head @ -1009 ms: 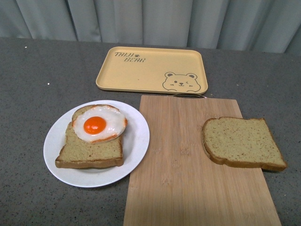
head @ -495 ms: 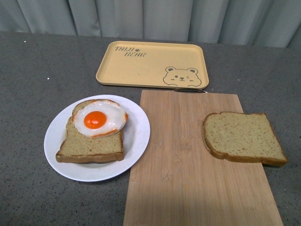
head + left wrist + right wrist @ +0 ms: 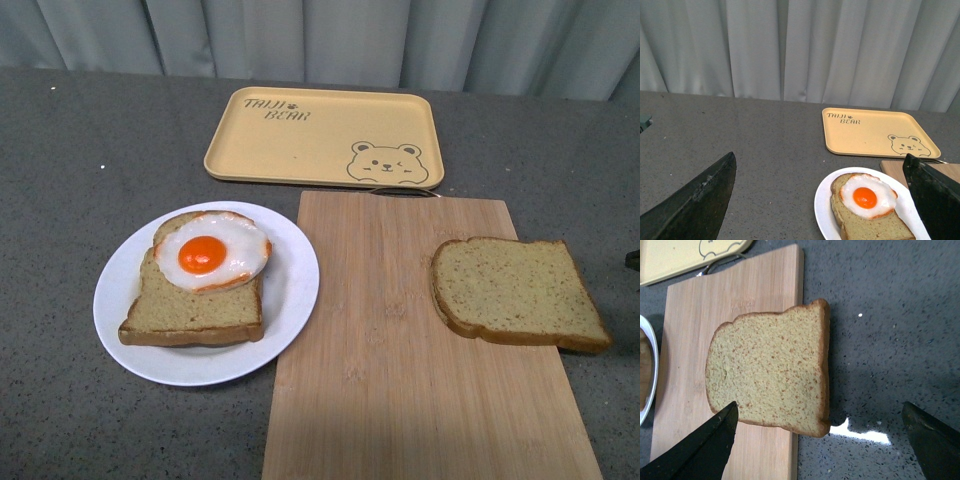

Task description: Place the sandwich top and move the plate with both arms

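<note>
The sandwich top [image 3: 515, 292] lies flat on the right side of a wooden cutting board [image 3: 400, 380], its right edge hanging over the board. It also shows in the right wrist view [image 3: 770, 370]. My right gripper [image 3: 819, 404] is open above the slice's overhanging edge. Only a dark tip of it [image 3: 633, 260] shows at the front view's right edge. The white plate [image 3: 290, 300] holds another bread slice [image 3: 190, 310] with a fried egg [image 3: 210, 252]. My left gripper [image 3: 819, 156] is open, on the near left of the plate [image 3: 822, 210], and out of the front view.
A yellow tray with a bear drawing [image 3: 325, 135] lies behind the board and plate on the grey speckled table [image 3: 60, 180]. The plate's right rim touches the board's left edge. Grey curtains hang behind the table.
The scene sat slightly lower in the oldest front frame, then shifted up. A dark tip of my right gripper has come into the front view at the right edge. Bread, plate and tray have not moved.
</note>
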Action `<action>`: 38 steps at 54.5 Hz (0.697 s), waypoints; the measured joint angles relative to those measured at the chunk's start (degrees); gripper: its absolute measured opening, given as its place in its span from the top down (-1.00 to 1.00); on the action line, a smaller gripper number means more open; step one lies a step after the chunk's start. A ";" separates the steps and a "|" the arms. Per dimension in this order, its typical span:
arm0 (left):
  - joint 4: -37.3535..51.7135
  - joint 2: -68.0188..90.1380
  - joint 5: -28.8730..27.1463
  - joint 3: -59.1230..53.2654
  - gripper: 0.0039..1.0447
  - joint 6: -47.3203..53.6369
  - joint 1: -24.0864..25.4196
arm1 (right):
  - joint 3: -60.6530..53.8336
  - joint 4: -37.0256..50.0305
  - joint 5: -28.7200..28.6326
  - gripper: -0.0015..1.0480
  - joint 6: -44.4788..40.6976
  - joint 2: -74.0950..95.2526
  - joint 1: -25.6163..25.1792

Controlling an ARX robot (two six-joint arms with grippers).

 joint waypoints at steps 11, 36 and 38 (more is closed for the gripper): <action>0.00 0.00 -0.02 0.00 -0.88 0.00 0.00 | 6.32 -6.10 -5.66 -0.82 0.13 7.54 0.02; 0.00 0.00 -0.02 0.00 -0.88 0.00 0.00 | 11.50 0.09 -6.75 -0.46 9.29 19.85 6.10; 0.00 0.00 0.00 0.00 -0.88 0.00 0.00 | 11.96 -0.83 -6.19 -0.36 9.53 20.02 6.08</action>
